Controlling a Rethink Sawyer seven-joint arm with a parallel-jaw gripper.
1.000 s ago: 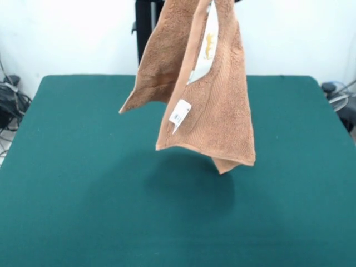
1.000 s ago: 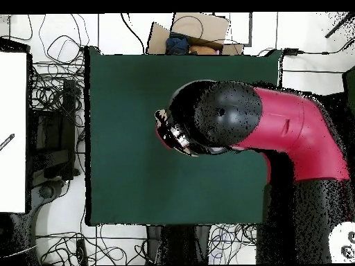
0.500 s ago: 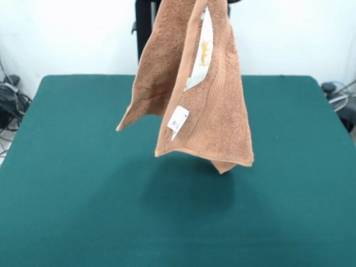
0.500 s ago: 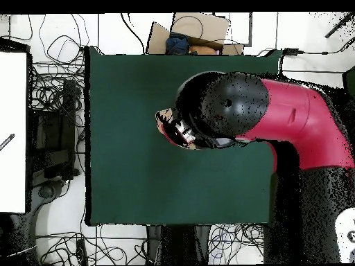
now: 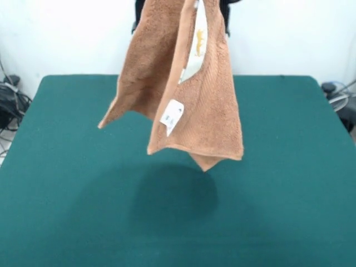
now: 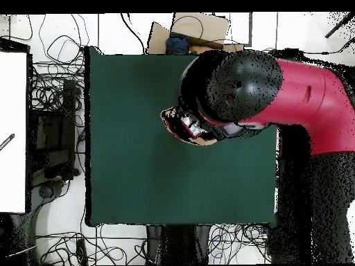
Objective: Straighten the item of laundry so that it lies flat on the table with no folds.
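Table [image 5: 289, 183]: a wide dark green felt surface that fills most of the front view. A soft shadow lies on it just below the hanging cloth, toward 6 o'clock.
Arm [image 6: 291, 90]: in the overhead view the red and black arm reaches in from 3 o'clock. Its big black joint covers the table's upper right part and hides most of what hangs under it.
Towel [image 5: 206, 111]: an orange-tan terry cloth that hangs in the air, clear of the table, from the picture's top edge at 12 o'clock. It is doubled lengthwise in loose vertical folds. One corner flares out toward 9 o'clock and another points down at 6 o'clock. A woven border band runs up beside the edge with the tags.
Towel tags: a long white label [image 5: 196, 47] with an orange mark shows inside the fold near the top. A small white tag [image 5: 171, 115] dangles at the front edge lower down.
Claw: closed, holding the towel.
Surroundings: tangled cables [image 6: 52, 83] lie on the floor round the table, and a cardboard box [image 6: 197, 31] sits beyond its 12 o'clock edge in the overhead view.
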